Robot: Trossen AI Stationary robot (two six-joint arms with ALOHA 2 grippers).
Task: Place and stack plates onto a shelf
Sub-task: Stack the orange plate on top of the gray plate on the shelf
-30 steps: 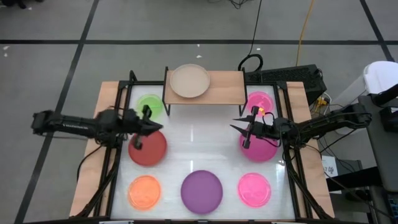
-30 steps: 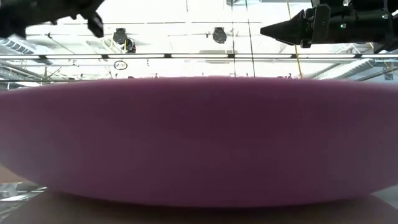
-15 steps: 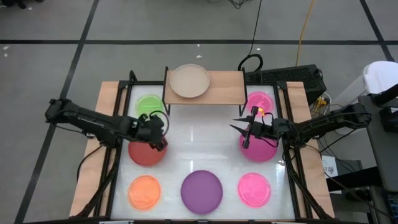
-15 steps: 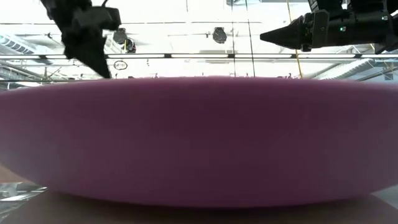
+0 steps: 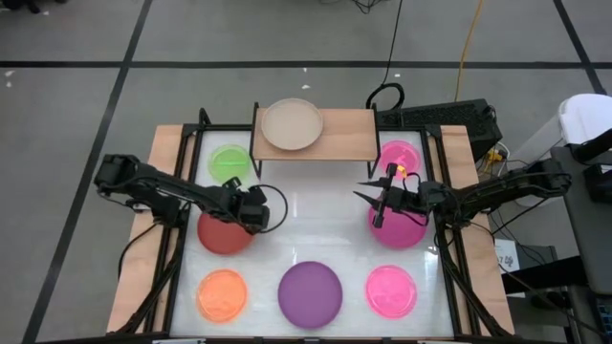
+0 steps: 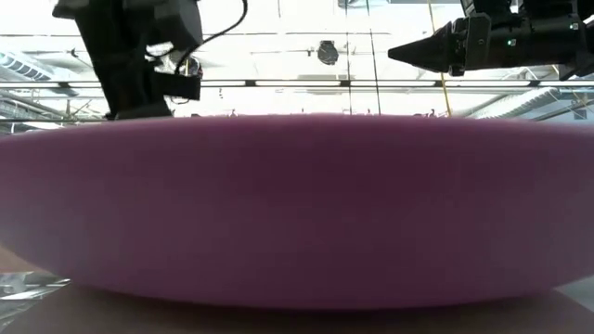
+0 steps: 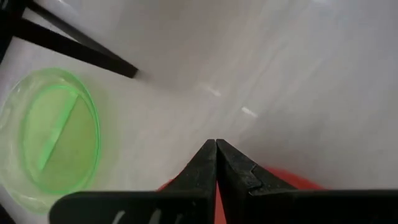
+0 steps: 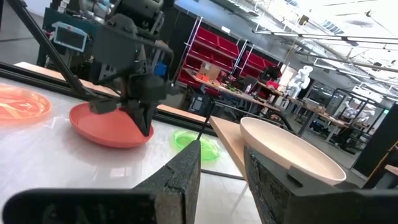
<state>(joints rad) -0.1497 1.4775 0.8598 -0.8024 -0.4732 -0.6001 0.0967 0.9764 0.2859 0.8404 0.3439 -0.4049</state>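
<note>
My left gripper (image 5: 256,216) is shut and points down at the right rim of the dark red plate (image 5: 224,234), which lies flat on the white tabletop. In the left wrist view its tips (image 7: 216,144) stand over that plate's edge, with the green plate (image 7: 53,138) beyond. My right gripper (image 5: 360,191) hovers open and level above the table, its fingers pointing left, beside the magenta plate (image 5: 400,229). The beige plate (image 5: 292,124) sits on the shelf (image 5: 346,134). Orange (image 5: 222,293), purple (image 5: 310,293) and pink (image 5: 391,290) plates line the near edge. My left gripper's shut fingertips (image 8: 147,127) come from above at the dark red plate's right rim (image 8: 134,138). I cannot tell whether they touch it or stand just over it. The plate lies flat on the table.
A second magenta plate (image 5: 398,155) lies by the shelf's right legs, and the green plate (image 5: 230,162) by its left legs. The purple plate (image 6: 297,213) fills the low view. The black table frame (image 5: 182,153) borders both sides. Bare white tabletop (image 5: 306,215) lies between the grippers.
My left gripper has moved toward the table's right and near edges and come down, tipping from nearly level to pointing down over the dark red plate's right rim. The right arm and all plates have kept still.
</note>
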